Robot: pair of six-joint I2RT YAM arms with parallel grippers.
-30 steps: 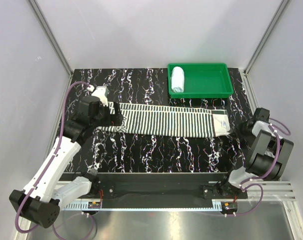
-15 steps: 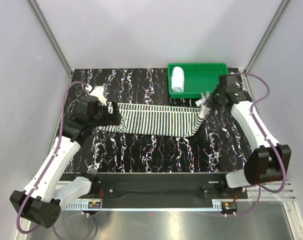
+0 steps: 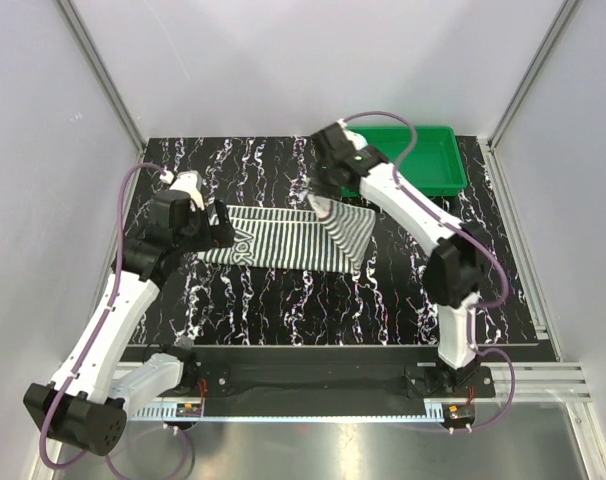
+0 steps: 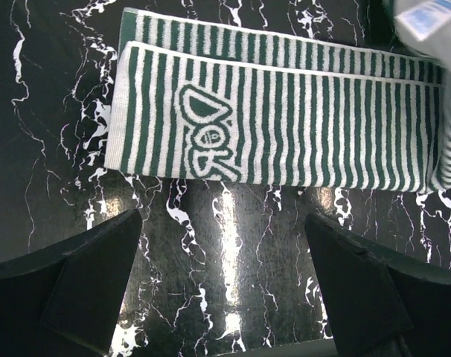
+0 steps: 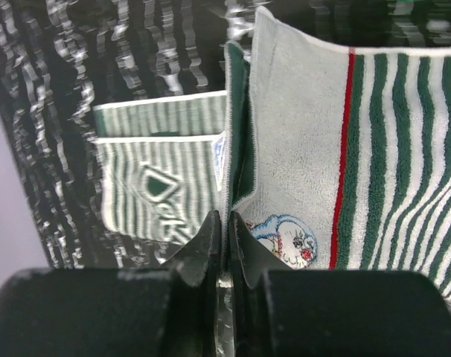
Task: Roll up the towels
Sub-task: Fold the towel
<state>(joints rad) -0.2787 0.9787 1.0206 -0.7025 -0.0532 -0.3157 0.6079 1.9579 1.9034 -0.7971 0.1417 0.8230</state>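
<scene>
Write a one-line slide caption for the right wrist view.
Right gripper pinches one end of the striped towel, raised above the black marbled table.

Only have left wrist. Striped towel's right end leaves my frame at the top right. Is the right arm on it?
Observer: Yes. The right gripper has its jaws shut on that end of the striped towel, held up off the table.
Operator: What's on the lifted side?
Observer: Right wrist shows a red stripe and a small cartoon print.
Operator: Tray in place?
Observer: The green tray sits at the table's far right; the right arm crosses its left part.
</scene>
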